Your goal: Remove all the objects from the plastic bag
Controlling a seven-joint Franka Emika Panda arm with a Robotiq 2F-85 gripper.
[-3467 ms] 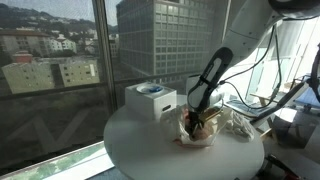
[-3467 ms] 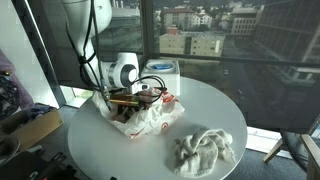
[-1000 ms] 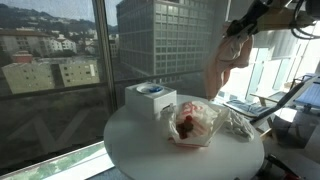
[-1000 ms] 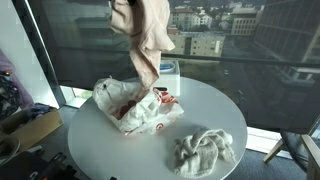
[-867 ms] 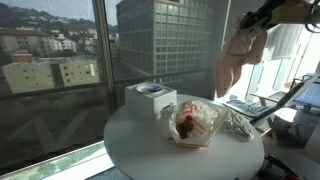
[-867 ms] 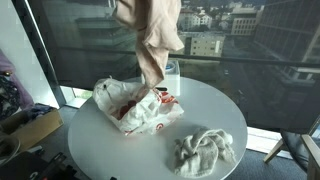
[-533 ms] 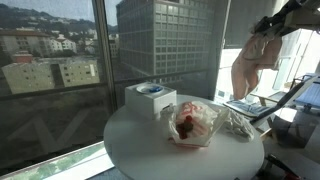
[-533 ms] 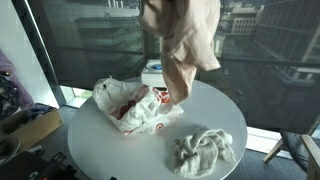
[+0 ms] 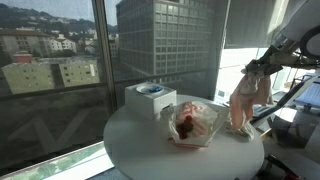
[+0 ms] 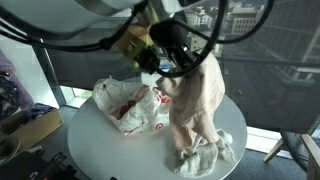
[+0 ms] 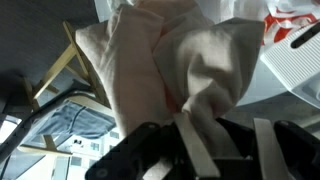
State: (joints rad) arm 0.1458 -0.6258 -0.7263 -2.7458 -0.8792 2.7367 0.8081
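Observation:
My gripper [image 9: 262, 68] [image 10: 163, 58] is shut on a pale pinkish-white cloth [image 9: 244, 102] [image 10: 200, 100]. The cloth hangs down over the table's side away from the plastic bag, and its lower end reaches a crumpled white cloth pile [image 10: 206, 154]. In the wrist view the cloth [image 11: 180, 55] bunches between the fingers [image 11: 192, 140] of my gripper [image 11: 215, 118]. The plastic bag [image 9: 197, 120] [image 10: 132, 106] lies wrinkled on the round table, apart from the gripper. A red piece [image 9: 187, 125] shows inside it. The bag's red-printed edge [image 11: 290, 28] is at the wrist view's upper right.
A white square box with a blue-rimmed top [image 9: 150, 99] stands on the round white table [image 9: 140, 145] [image 10: 100, 150] beside the bag. Tall windows run behind the table. Cables and clutter sit beyond the table's edge [image 10: 20, 125].
The gripper has carried the hanging cloth up from the bag and sideways, so it now hangs over the white cloth pile. The bag has stayed in place.

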